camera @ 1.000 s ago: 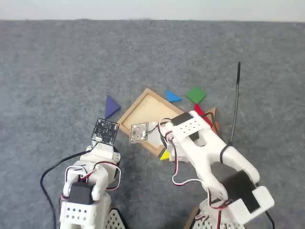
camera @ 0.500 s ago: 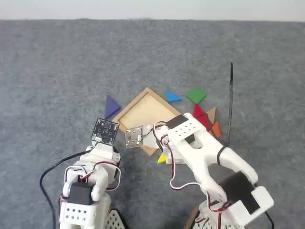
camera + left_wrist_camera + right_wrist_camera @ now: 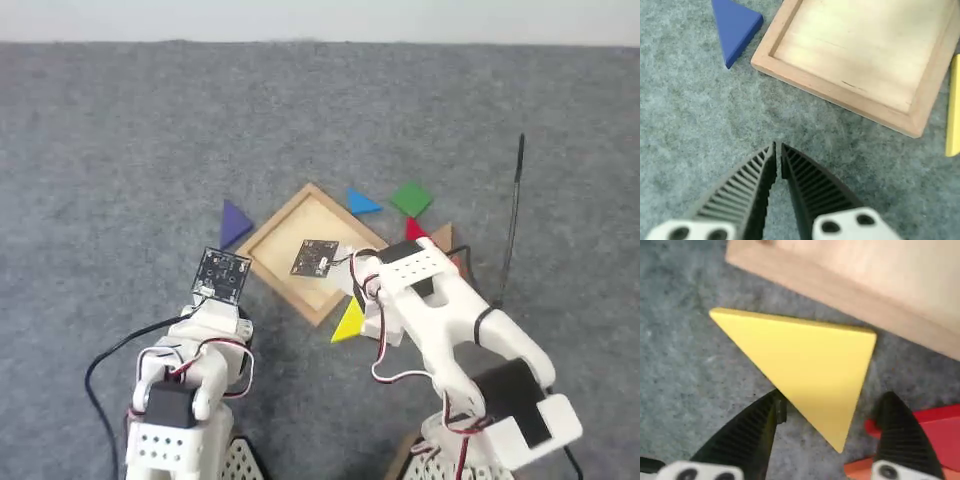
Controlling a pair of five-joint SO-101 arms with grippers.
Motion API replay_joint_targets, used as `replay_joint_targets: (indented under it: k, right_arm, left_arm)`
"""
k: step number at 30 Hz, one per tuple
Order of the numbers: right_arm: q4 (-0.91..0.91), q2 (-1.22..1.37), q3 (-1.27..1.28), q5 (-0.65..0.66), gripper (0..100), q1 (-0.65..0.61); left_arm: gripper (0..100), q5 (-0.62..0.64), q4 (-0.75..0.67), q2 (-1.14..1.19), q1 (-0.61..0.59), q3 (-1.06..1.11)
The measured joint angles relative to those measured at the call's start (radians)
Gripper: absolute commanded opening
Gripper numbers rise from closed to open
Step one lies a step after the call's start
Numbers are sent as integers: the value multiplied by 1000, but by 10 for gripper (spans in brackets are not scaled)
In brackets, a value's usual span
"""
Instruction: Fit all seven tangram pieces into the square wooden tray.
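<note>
Nearest the camera stood the two arm bases, the left arm (image 3: 190, 380) well apart from the right arm (image 3: 450, 320) on the grey carpet (image 3: 150, 130). The left gripper (image 3: 777, 150) hung over bare carpet just short of the tray's near-left edge. Its ribbed fingers (image 3: 810, 180) were drawn together with only a thin slit between them, and they held nothing. The right gripper (image 3: 832, 407) was low over the yellow triangle (image 3: 350, 322), its fingers (image 3: 757, 427) spread wide on either side of the piece. The triangle lay flat on the carpet just beside the tray's near-right edge, with a sliver of carpet between them. The square wooden tray (image 3: 285, 235) sat corner-on between the arms and the loose pieces. A dark blue triangle (image 3: 233, 222) lay near its left corner. To the right, partly under the right arm, were a red piece (image 3: 415, 230), a tan piece (image 3: 442, 238) and an orange piece (image 3: 862, 470). Farthest off, beyond the tray's far-right edge, lay a light blue triangle (image 3: 362, 203) and a green square (image 3: 411, 198).
</note>
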Motion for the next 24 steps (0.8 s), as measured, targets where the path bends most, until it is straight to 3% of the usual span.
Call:
replay_joint_targets:
  k: [3,20,24]
  right_arm:
    - [-3,-51,40,-51,9,-9]
    - [28,-192,163,-222,33,25]
    - [80,-331,173,-222,147,23]
  left_arm:
    - [19,0,0,0,0,0]
    - [19,0,0,0,0,0]
    - [19,0,0,0,0,0]
